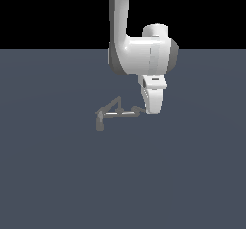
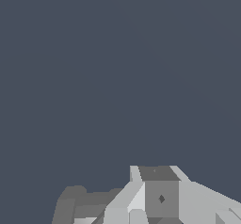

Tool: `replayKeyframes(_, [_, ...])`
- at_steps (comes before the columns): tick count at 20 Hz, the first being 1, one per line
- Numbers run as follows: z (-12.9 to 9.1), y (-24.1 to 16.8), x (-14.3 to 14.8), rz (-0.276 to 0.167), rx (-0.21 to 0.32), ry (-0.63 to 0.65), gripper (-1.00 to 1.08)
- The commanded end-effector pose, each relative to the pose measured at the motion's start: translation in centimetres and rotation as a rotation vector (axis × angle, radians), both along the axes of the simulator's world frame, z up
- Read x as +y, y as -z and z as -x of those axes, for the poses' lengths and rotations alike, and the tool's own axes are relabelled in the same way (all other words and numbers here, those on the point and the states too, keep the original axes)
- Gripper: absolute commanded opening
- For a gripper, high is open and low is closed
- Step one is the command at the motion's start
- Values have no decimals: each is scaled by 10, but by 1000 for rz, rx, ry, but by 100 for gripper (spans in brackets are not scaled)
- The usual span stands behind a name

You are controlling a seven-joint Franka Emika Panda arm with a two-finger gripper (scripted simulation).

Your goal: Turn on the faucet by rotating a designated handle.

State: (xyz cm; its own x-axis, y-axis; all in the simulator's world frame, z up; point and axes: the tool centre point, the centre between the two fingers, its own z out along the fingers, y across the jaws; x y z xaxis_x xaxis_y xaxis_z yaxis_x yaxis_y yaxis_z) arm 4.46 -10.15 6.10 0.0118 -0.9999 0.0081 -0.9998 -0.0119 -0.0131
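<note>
Fingers [image 1: 153,108] beside faucet [image 1: 115,111], on grey floor [image 1: 192,175]

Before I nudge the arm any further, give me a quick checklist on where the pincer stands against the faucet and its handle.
1. Small dull-grey rod faucet in the exterior view: ok, it stands on the dark grey floor.
2. White pincer low enough: ok, its tip hangs level with the faucet's pale horizontal rod.
3. Pincer at the right end: ok, it sits at the end on the exterior view's right.
4. Contact with the short flat grey handle: cannot tell, the tab is too small to pick out.
5. Pincer open or shut: cannot tell.
6. Wrist view: a grey part lies beside the fingers.
</note>
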Motion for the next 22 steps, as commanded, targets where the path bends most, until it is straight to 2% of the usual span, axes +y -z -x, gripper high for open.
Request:
replayKeyframes(1, [7,0,17,-6,6,-16,-100])
replayKeyframes(7, [22,0,30,-8,13,-16,-100])
replayKeyframes(8, [21,0,6,2,10,15,-100])
replayKeyframes(15, [18,0,65,-8,13,-16,-100])
replayKeyframes(16, [18,0,65,-8,13,-16,-100])
replayKeyframes(17, [24,0,17,12,17,49,-100])
replayKeyframes(22, [8,0,48,3,16,20,-100])
